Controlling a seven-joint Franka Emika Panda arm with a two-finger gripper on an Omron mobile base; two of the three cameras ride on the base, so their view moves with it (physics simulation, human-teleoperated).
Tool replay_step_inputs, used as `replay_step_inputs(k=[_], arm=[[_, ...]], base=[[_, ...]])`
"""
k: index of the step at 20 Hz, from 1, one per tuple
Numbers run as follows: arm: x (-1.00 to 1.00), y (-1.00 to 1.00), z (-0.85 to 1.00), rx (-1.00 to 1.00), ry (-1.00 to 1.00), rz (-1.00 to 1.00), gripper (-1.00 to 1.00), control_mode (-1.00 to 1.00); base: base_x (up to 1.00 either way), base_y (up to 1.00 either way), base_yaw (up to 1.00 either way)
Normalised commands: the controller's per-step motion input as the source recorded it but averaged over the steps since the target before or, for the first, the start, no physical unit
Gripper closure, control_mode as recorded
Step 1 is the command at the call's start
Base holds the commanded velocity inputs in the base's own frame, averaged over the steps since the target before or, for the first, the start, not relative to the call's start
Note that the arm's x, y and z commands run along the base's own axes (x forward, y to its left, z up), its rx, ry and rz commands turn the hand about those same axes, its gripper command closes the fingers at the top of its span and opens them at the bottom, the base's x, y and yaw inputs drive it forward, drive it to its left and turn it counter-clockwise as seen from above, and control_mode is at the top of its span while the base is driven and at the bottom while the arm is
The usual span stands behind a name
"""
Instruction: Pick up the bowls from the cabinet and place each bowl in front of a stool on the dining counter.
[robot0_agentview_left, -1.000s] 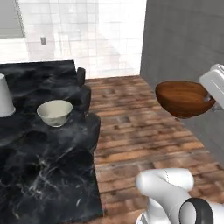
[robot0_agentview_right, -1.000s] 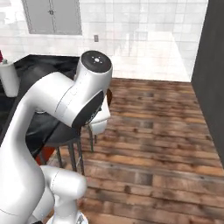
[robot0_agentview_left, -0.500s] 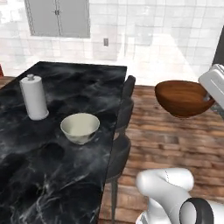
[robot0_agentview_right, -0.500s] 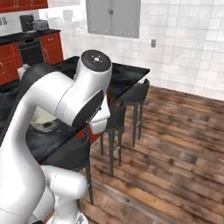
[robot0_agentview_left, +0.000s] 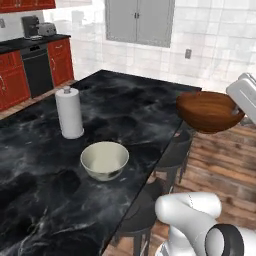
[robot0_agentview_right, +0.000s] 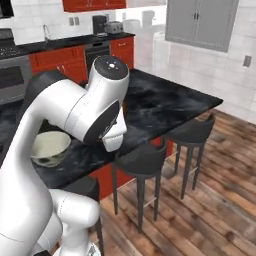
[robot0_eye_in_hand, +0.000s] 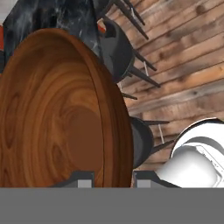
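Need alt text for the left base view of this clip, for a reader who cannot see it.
A glossy reddish-brown bowl is held in the air at the right by the claw, above the edge of a black marble dining counter. On the counter sit a cream bowl and a white paper towel roll; dark stools stand along its edge.

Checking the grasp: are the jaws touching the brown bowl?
Touching. The hand view shows the brown bowl with its rim wedged between the gripper tips, no gap either side.

cream bowl (robot0_agentview_left: 104, 160) upright on dining counter (robot0_agentview_left: 125, 115) | reddish-brown bowl (robot0_agentview_left: 208, 111) aloft above stools (robot0_agentview_right: 192, 132)
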Motion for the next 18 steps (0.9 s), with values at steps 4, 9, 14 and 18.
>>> replay_step_inputs(k=[4,9,14,18], arm=[[0.00,0.00,0.00,0.00,0.00,0.00,1.00,1.00],[0.00,0.00,0.00,0.00,0.00,0.00,1.00,1.00],[0.00,0.00,0.00,0.00,0.00,0.00,1.00,1.00],[0.00,0.00,0.00,0.00,0.00,0.00,1.00,1.00]], base=[[0.88,-0.85,0.54],[0.60,-0.79,0.61],[0.48,-0.79,0.63],[0.36,-0.92,0.58]])
